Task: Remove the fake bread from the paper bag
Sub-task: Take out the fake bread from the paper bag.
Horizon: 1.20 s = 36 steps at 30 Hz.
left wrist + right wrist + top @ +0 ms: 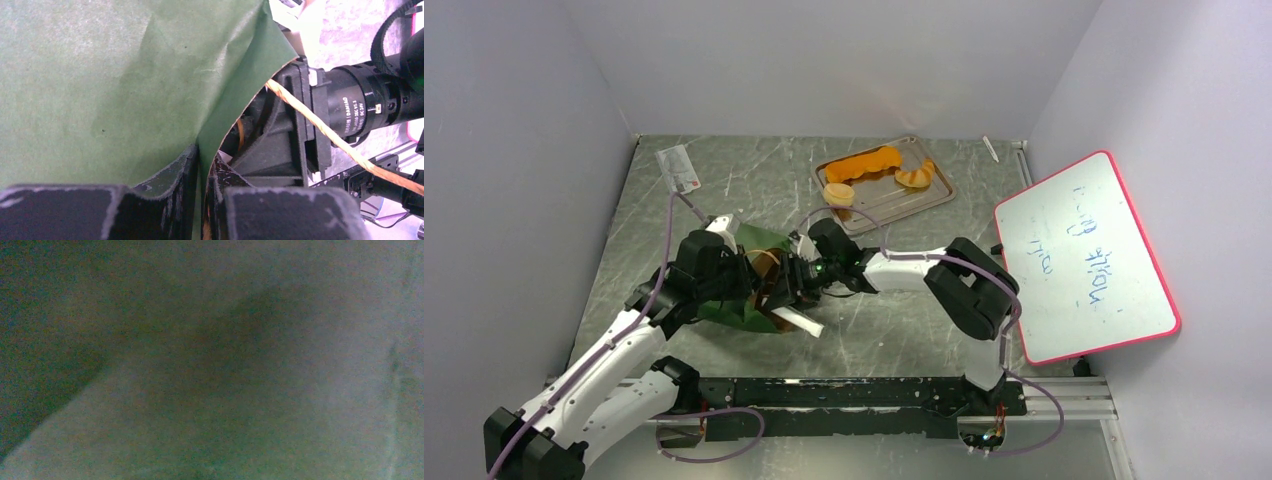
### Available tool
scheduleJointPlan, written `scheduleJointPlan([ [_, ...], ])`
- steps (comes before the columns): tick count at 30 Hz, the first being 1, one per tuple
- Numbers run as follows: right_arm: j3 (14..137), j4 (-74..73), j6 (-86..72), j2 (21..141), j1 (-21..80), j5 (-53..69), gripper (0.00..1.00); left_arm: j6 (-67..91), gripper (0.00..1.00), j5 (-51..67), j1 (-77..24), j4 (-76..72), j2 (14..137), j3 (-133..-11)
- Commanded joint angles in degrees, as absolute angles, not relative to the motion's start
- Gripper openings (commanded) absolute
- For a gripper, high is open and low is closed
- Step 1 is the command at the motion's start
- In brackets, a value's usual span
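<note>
Left gripper (200, 167): you are pinching the green wall of the paper bag (100, 75), fingers pressed together on it.
Right gripper (792, 280): you are reaching into the bag's mouth; spread or closed, I cannot tell.
Fake bread (864, 163): three pieces are lying on the tray (904, 203), at one o'clock from the bag.

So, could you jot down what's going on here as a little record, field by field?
bag: dark green paper bag, on the table between the arms
left pincer: shut on the bag's edge
right pincer: inside the bag's mouth, tips hidden
tray: holds long piece, croissant, round bun
</note>
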<state>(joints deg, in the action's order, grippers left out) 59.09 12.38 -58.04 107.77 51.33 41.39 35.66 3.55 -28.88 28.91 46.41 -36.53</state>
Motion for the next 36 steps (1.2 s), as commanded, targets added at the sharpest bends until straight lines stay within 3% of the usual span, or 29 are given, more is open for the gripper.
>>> scheduleJointPlan([
  [1, 61.58, 14.84, -59.5, 110.15, 51.98, 42.54, 0.52, 34.96, 0.07, 7.61, -28.65, 25.97, 46.05, -35.8],
  [4, 62.06, 15.49, -60.01, 111.17, 52.22, 42.53, 0.5, 34.96, 0.07, 7.82, -28.63, 25.21, 45.94, -35.19],
  [12, 60.78, 13.3, -58.57, 109.17, 52.62, 41.84, 0.13, 36.75, 0.07, 3.25, -28.65, 26.17, 43.85, -34.63],
  [16, 58.83, 9.78, -56.4, 105.04, 52.12, 39.96, 0.03, 39.65, 0.07, -1.72, -28.65, 27.55, 41.56, -34.33],
  [36, 46.36, -2.65, -51.76, 82.69, 47.5, 34.2, 0.0, 51.18, 0.07, -15.11, -29.38, 31.44, 40.95, -34.32],
])
